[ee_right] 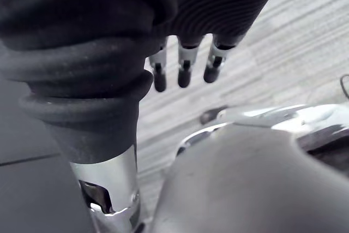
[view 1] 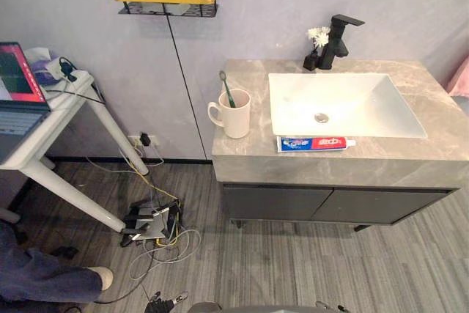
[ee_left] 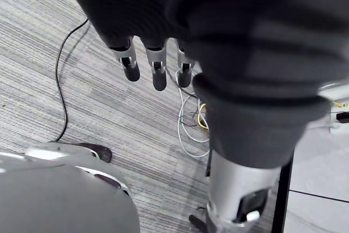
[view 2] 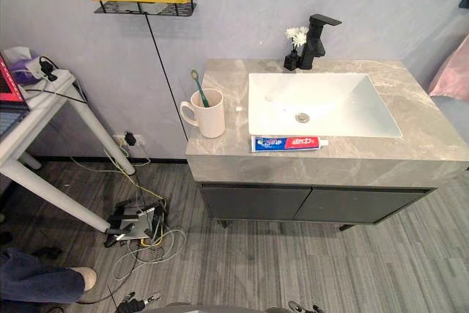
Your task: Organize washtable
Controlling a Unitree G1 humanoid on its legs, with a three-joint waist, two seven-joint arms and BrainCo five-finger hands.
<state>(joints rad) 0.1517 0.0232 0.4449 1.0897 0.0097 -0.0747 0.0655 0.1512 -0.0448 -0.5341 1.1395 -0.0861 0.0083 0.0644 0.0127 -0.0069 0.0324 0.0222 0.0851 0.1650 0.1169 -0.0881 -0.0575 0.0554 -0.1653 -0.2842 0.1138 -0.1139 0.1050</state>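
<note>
My left hand [ee_left: 158,70] hangs over the floor [ee_left: 82,107], fingers loose and holding nothing; my right hand [ee_right: 184,72] is the same. On the counter [view 1: 242,153], the toothpaste [view 1: 315,143] lies flat just in front of the sink [view 1: 381,108]. The cup [view 1: 236,115] stands left of the sink, with 1 toothbrush [view 1: 227,89] leaning in it.

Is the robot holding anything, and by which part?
Nothing is held: the left hand and right hand hang open over the floor. The toothpaste lies on the counter, the toothbrush stands in the mug.
</note>
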